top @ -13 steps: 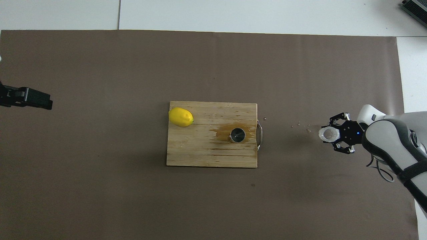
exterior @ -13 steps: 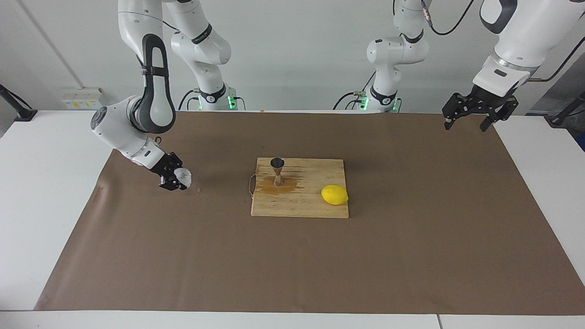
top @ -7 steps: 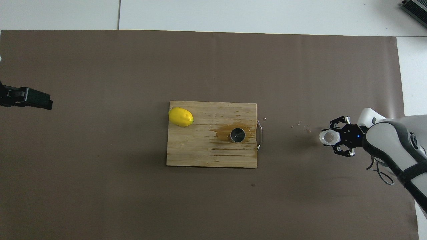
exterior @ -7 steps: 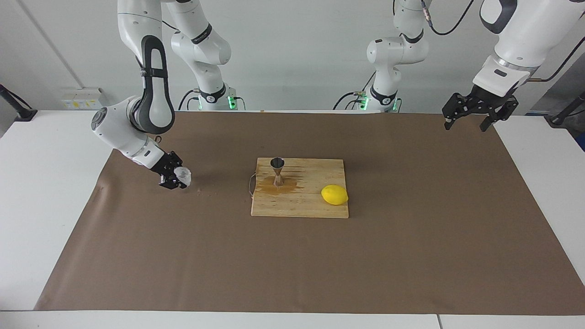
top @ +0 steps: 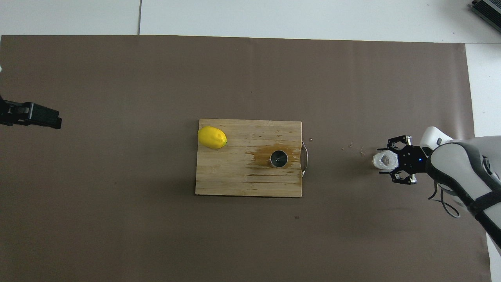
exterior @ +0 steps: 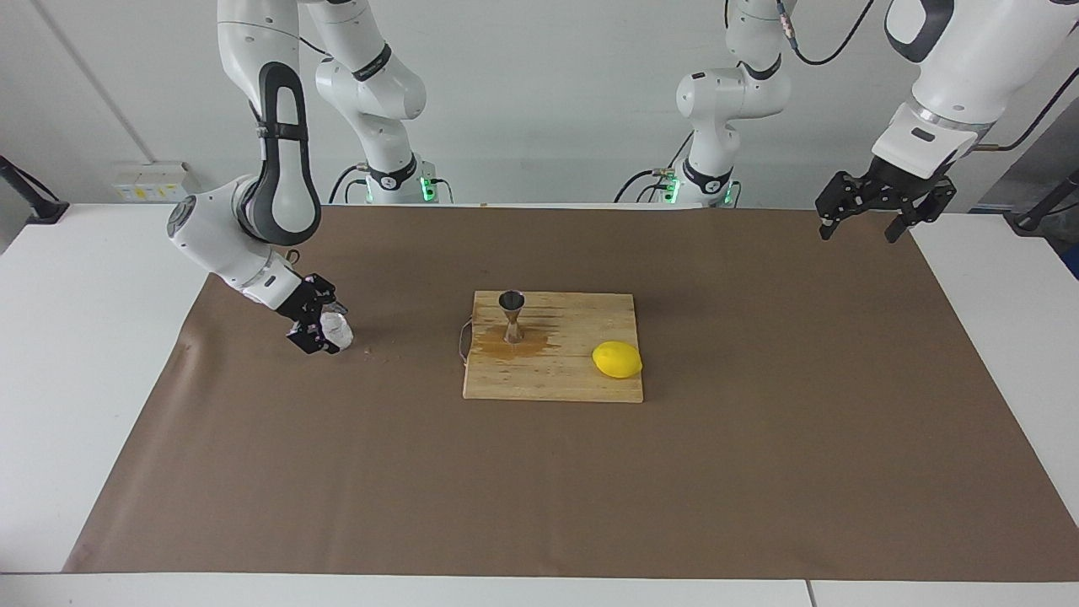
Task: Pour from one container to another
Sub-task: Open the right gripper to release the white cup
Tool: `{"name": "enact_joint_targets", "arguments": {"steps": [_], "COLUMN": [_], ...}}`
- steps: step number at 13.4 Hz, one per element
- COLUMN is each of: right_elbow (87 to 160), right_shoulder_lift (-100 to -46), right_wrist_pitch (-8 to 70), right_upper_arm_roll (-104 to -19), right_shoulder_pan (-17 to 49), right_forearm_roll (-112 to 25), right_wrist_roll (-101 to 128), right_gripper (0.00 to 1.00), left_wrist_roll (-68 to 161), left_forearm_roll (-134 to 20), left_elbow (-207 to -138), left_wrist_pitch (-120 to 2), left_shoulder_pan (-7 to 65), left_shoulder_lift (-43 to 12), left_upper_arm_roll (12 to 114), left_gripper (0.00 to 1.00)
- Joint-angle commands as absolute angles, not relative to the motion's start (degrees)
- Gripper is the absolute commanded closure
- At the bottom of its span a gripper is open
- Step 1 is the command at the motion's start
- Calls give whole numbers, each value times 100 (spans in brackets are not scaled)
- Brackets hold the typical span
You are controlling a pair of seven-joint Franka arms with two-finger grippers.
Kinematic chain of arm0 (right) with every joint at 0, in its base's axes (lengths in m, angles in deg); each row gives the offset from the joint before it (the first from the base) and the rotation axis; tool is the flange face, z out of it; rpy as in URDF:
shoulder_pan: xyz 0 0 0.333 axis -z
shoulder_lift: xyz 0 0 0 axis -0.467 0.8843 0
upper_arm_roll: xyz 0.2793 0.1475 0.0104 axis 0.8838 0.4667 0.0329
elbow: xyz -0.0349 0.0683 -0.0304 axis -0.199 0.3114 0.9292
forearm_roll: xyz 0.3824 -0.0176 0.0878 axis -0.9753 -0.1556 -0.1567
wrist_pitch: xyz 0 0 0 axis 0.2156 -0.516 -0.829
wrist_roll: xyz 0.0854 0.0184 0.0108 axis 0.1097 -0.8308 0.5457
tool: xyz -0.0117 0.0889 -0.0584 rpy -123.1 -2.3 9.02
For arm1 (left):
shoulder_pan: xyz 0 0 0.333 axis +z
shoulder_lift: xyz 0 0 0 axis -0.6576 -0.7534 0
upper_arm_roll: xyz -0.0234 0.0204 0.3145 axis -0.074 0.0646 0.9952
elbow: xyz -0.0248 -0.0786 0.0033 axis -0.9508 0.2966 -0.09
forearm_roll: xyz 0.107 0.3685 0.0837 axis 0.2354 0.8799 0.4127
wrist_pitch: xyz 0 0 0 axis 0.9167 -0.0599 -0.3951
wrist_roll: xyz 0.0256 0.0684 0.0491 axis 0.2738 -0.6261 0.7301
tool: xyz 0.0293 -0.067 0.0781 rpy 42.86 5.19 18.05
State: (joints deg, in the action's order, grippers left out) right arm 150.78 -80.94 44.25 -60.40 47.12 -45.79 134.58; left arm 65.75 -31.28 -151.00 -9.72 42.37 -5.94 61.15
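Note:
The translucent crinkled plastic cup (exterior: 338,330) stands upright, low at the brown paper, toward the right arm's end of the table; it also shows in the overhead view (top: 383,160). My right gripper (exterior: 327,334) (top: 386,161) is open around the cup, letting it go. The steel jigger (exterior: 512,316) (top: 279,158) stands upright on the wooden cutting board (exterior: 565,379) (top: 235,180), in a brown wet stain. My left gripper (exterior: 861,226) (top: 37,117) is open and empty, waiting high over the left arm's end of the table.
A yellow lemon (exterior: 617,359) (top: 212,137) lies on the board, toward the left arm's end. Small drops (exterior: 377,356) (top: 352,147) dot the brown paper (exterior: 759,464) between the cup and the board's wire handle (top: 305,158).
My right gripper has opened from half to fully open, letting go of the cup; the cup still sits low at the paper. The left arm has not moved.

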Motion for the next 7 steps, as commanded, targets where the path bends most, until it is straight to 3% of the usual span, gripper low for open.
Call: {"name": "enact_joint_targets", "arguments": {"steps": [1, 7], "right_elbow": [15130, 14709], "right_shoulder_lift": [-8476, -9092], "right_wrist_pitch": [4221, 3677], "right_upper_arm_roll": [-5986, -5925], "right_shoulder_pan": [4788, 4683], "right_forearm_roll": [-4757, -4127], "right_wrist_roll": [13434, 11916], "right_gripper": [0, 0], "left_wrist_roll": [6632, 6632], "left_forearm_roll": [-3226, -3226], "left_elbow": [-15246, -15246], "left_wrist_pitch": [-927, -927], "left_shoulder_pan": [4331, 4331], "left_shoulder_lift": [-441, -441], "left_upper_arm_roll": [6086, 6086], "left_gripper": [0, 0]}}
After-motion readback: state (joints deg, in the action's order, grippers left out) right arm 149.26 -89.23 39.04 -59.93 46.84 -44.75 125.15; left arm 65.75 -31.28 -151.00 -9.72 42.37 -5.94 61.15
